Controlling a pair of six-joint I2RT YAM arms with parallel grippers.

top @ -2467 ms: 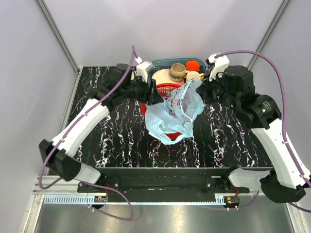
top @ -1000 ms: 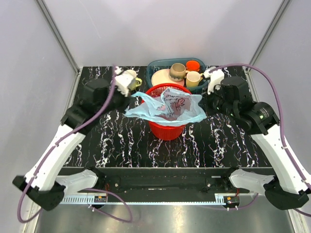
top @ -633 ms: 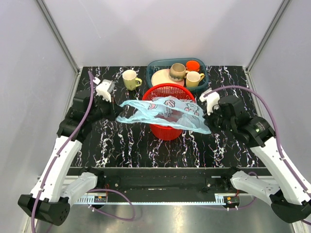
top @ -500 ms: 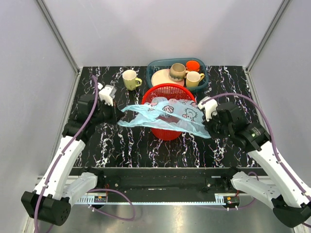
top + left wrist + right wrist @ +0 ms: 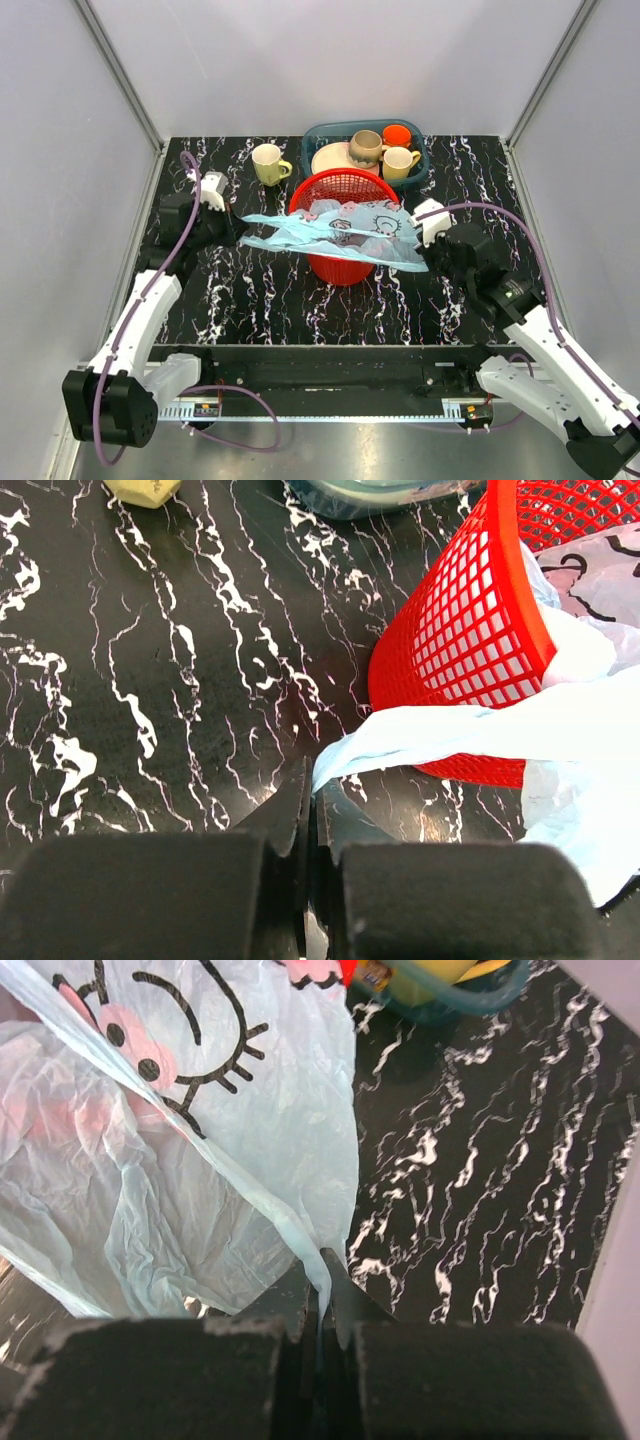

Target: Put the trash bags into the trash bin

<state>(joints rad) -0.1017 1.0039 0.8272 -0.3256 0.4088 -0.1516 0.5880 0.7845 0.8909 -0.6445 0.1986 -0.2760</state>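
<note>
Bag went from a bunched drape on the near side of the bin to a taut sheet. Both arms have swung out from the basket and back toward the near edge of the worktop (image 5: 250,290).

Now the light-blue cartoon-print trash bag (image 5: 345,232) spans left to right across the mouth of the red mesh basket (image 5: 345,272), overhanging both sides. Its mouth is on or just above the rim, can't tell which. Basket sits mid-worktop toward the far edge, just in front of the teal dish tray (image 5: 312,135).

Left gripper (image 5: 310,795) is pinched tight on the bag's left end, right gripper (image 5: 322,1265) on the right end.

My read: the bag is spread over the bin, only partly in it. It's wider than the opening, so it needs slack or a push down into the middle. Held this taut its mouth will just bridge the rim.
</note>
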